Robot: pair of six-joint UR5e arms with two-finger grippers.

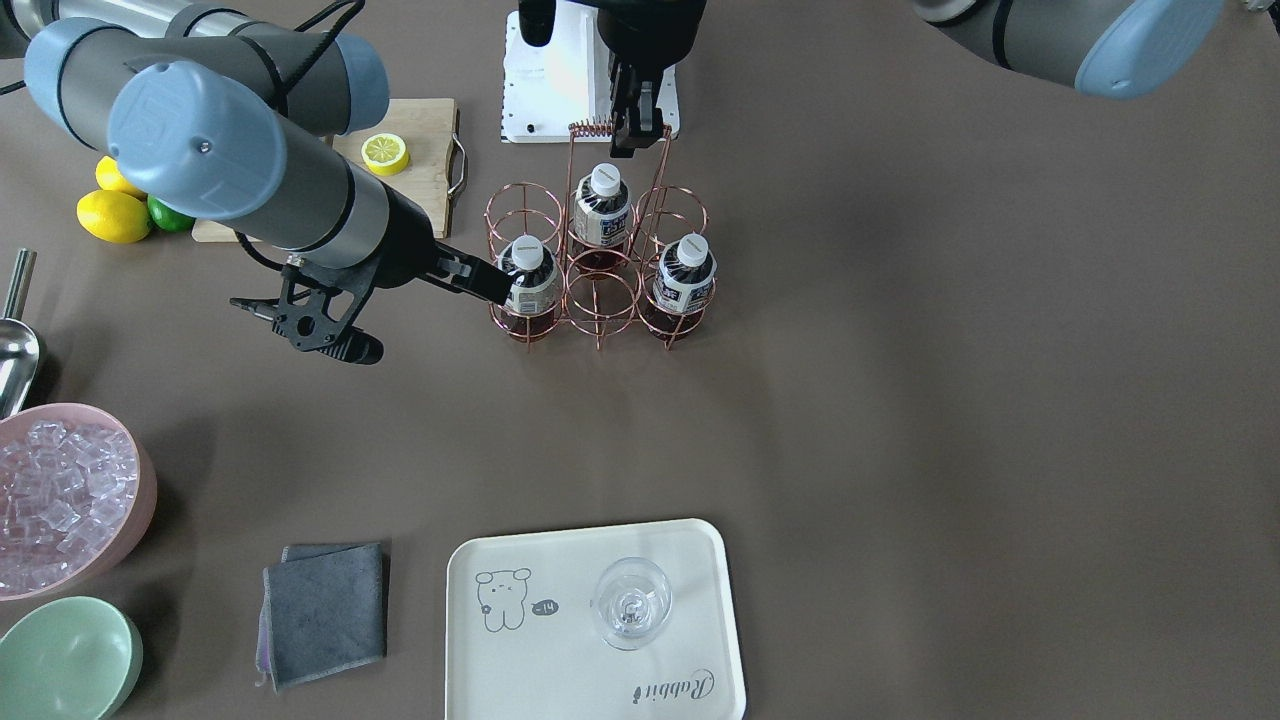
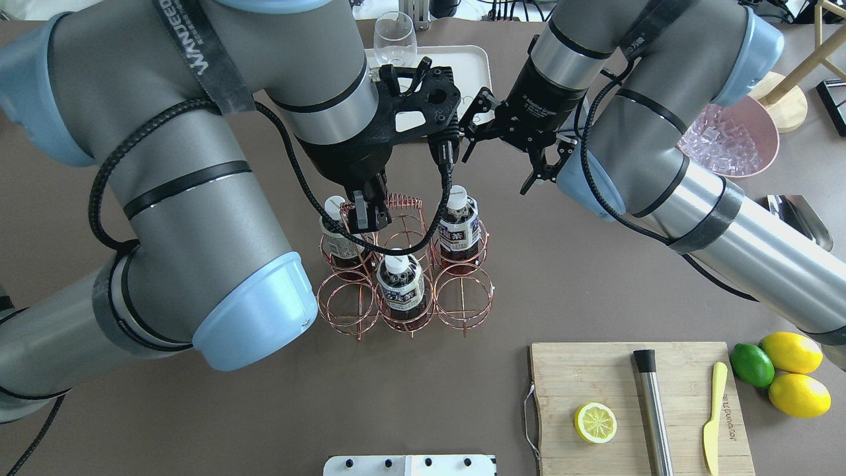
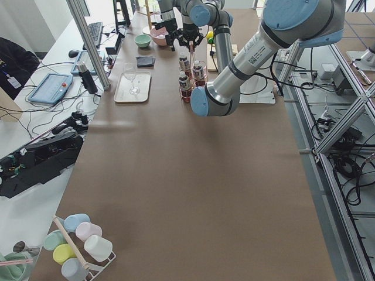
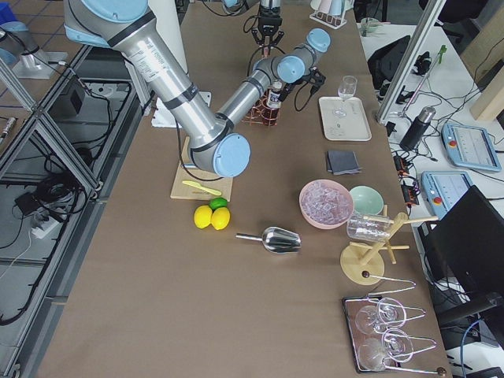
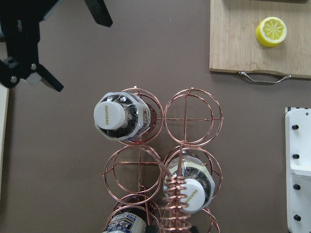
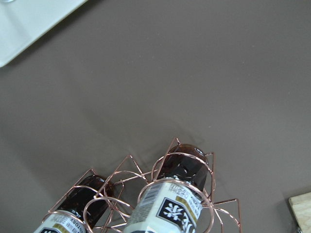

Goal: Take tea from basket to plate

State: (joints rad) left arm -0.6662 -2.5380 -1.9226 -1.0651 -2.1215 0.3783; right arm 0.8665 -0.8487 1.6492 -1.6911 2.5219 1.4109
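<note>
Three tea bottles stand in a copper wire basket (image 1: 600,295) at mid-table: one far right (image 2: 459,225), one near middle (image 2: 401,284), one far left (image 2: 337,235). My left gripper (image 2: 367,215) is shut on the basket's coiled top handle (image 1: 600,126). My right gripper (image 2: 496,173) is open and empty, just beyond and above the far-right bottle (image 1: 530,280); its spread fingers (image 5: 99,14) show in the left wrist view. The cream plate (image 1: 560,650) lies at the far edge, with an empty wine glass (image 1: 632,600) on it.
A cutting board (image 2: 674,370) near right carries a lemon half (image 2: 595,423), a metal muddler and a yellow knife. Lemons and a lime (image 2: 751,365) lie beside it. A pink ice bowl (image 1: 60,500), a green bowl (image 1: 65,660), a grey cloth (image 1: 325,610) and a scoop (image 1: 15,350) lie far right.
</note>
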